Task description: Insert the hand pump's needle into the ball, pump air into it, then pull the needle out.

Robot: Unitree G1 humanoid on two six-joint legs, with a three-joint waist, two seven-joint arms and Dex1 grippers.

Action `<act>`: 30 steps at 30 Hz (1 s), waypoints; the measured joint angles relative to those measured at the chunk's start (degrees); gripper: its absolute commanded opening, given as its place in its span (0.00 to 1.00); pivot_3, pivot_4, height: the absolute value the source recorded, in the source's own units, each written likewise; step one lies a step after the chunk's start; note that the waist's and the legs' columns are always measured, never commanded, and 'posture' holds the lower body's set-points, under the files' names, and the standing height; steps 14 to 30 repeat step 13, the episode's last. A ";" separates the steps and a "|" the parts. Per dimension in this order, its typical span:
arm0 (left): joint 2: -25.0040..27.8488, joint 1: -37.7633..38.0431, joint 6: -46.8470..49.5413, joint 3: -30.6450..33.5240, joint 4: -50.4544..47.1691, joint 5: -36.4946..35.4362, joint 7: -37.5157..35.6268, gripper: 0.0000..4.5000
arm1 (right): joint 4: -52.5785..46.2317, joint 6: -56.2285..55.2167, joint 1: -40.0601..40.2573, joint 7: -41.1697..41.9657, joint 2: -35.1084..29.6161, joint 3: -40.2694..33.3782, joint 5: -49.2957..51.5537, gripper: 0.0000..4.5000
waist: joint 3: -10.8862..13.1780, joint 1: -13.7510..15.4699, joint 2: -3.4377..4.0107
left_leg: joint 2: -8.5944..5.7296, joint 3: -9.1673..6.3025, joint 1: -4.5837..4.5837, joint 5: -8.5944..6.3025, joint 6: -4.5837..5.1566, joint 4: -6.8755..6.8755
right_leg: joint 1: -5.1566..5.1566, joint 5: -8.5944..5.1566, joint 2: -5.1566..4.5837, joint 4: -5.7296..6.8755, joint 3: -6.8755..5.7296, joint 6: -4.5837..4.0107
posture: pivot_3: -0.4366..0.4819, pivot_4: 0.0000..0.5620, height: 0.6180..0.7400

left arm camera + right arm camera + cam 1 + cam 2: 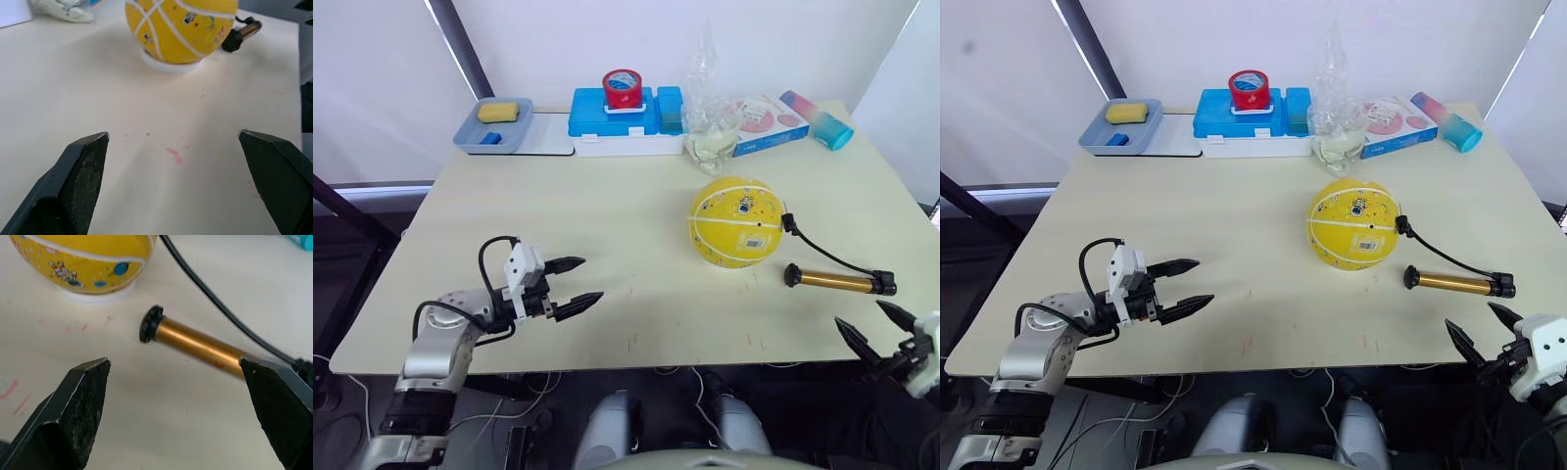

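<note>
Ball (732, 222): yellow, right of centre on the worktop (607, 215), seated on a white ring, likely to stop it rolling.

Hand pump (839, 281): bronze barrel lying flat, just near-right of the ball; its black hose (822, 253) arcs to the ball's right side, tip apparently at the valve, insertion not confirmable.

Left gripper (570, 286): near-left, low over the worktop, forearm level, pointing right toward the ball; jaws wide open, empty.

Right gripper (876, 329): near-right edge, aimed at the pump barrel; jaws spread wide, empty.
</note>
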 measured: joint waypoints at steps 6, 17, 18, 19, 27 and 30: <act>-0.56 2.45 -2.95 0.05 0.46 2.10 2.45 1.00 | 6.96 -4.61 -0.45 3.33 -0.12 -0.43 -0.02 0.98 | 0.00 0.05 0.00 | 0.01 0.00 -0.01 -0.02 -0.04 0.00 | -0.01 0.00 -0.01 0.01 0.00 0.00 | 0.48 0.27 0.91; -1.54 4.99 -6.06 0.05 1.27 4.29 5.56 1.00 | 15.89 -10.60 -3.66 7.51 -0.27 0.17 -0.58 0.98 | 0.00 0.08 0.01 | 0.02 0.01 0.00 -0.03 -0.05 -0.02 | -0.02 -0.01 -0.01 0.02 0.00 -0.01 | 0.48 0.27 0.91; -1.54 4.99 -6.06 0.05 1.27 4.29 5.56 1.00 | 15.89 -10.60 -3.66 7.51 -0.27 0.17 -0.58 0.98 | 0.00 0.08 0.01 | 0.02 0.01 0.00 -0.03 -0.05 -0.02 | -0.02 -0.01 -0.01 0.02 0.00 -0.01 | 0.48 0.27 0.91; -1.54 4.99 -6.06 0.05 1.27 4.29 5.56 1.00 | 15.89 -10.60 -3.66 7.51 -0.27 0.17 -0.58 0.98 | 0.00 0.08 0.01 | 0.02 0.01 0.00 -0.03 -0.05 -0.02 | -0.02 -0.01 -0.01 0.02 0.00 -0.01 | 0.48 0.27 0.91; -1.54 4.99 -6.06 0.05 1.27 4.29 5.56 1.00 | 15.89 -10.60 -3.66 7.51 -0.27 0.17 -0.58 0.98 | 0.00 0.08 0.01 | 0.02 0.01 0.00 -0.03 -0.05 -0.02 | -0.02 -0.01 -0.01 0.02 0.00 -0.01 | 0.48 0.27 0.91; -1.54 4.99 -6.06 0.05 1.27 4.29 5.56 1.00 | 15.89 -10.60 -3.66 7.51 -0.27 0.17 -0.58 0.98 | 0.00 0.08 0.01 | 0.02 0.01 0.00 -0.03 -0.05 -0.02 | -0.02 -0.01 -0.01 0.02 0.00 -0.01 | 0.48 0.27 0.91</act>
